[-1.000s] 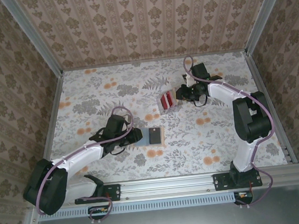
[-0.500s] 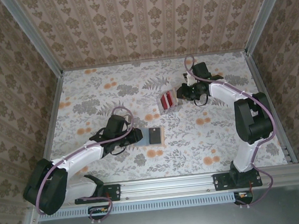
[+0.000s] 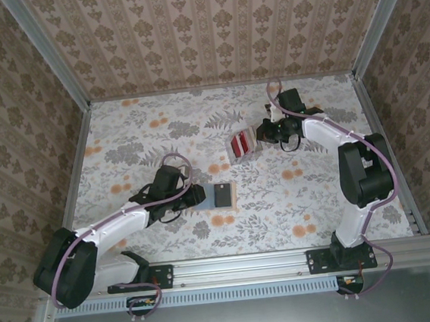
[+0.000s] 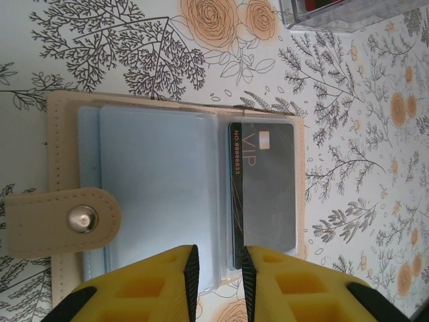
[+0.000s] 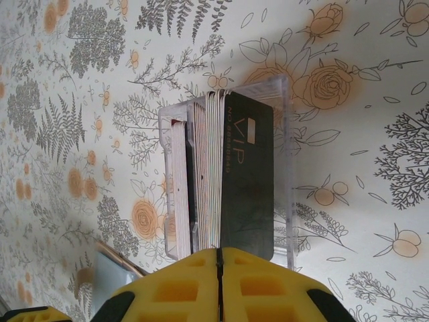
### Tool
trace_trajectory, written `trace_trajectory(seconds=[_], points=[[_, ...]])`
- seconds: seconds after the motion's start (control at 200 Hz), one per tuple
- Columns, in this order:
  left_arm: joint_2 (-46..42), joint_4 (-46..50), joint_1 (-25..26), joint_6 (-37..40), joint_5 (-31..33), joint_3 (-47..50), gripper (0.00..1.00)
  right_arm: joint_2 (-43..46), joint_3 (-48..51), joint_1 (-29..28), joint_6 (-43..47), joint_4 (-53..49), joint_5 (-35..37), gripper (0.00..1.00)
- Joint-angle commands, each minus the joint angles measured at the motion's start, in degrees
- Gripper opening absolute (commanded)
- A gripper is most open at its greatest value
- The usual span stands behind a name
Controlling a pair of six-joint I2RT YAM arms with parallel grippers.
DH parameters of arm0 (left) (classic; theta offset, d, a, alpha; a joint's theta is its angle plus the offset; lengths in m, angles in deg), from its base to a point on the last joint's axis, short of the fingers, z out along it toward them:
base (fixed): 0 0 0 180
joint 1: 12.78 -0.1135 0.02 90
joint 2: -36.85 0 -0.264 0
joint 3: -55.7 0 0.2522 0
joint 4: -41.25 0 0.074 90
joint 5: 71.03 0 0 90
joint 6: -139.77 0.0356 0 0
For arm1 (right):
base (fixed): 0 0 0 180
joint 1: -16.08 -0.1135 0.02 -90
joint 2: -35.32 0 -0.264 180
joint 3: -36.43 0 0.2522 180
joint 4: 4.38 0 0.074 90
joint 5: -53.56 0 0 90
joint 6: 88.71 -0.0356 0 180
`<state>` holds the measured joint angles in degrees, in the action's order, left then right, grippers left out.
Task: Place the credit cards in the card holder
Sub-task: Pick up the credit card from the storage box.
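Top view: the card holder (image 3: 224, 196) lies open on the counter (image 3: 144, 137) beside the left gripper (image 3: 201, 195). The remaining cards (image 3: 239, 145) stand well apart, at the right gripper (image 3: 261, 135).

Left wrist: 1 dark card (image 4: 265, 188) is sleeved. This gripper is slightly parted over a blue sleeve's edge; I cannot tell whether it grips.

Right wrist: this gripper is pressed together at the cards' edge. The clear box (image 5: 288, 134) walls them in, and most are still unloaded.

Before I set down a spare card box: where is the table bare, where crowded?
Bare: the far-left table between the left wall and the clear card box, and the near-right patch between the card holder and the right arm. Crowded: the left gripper at the holder, the right gripper at the box.
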<state>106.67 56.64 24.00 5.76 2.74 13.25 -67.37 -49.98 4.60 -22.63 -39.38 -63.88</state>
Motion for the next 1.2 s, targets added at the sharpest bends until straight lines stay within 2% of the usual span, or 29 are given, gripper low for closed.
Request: trace_trajectory(seconds=[0.0,0.365,0.815,1.195], points=[[0.5,-0.1,0.3,-0.6,0.7,-1.4,0.27,1.3,0.6,0.3,0.5,-0.7,-0.3,0.09],[0.5,0.0,0.5,-0.9,0.8,-1.6,0.27,5.0,1.5,1.2,1.6,-1.7,1.3,0.04],[0.1,-0.6,0.6,-1.9,0.3,-2.5,0.28,9.7,3.0,3.0,1.0,-1.5,0.1,0.03],[0.2,-5.0,0.7,-5.3,-1.9,-2.9,0.34,13.9,2.6,4.2,1.0,-3.0,-1.2,0.03]])
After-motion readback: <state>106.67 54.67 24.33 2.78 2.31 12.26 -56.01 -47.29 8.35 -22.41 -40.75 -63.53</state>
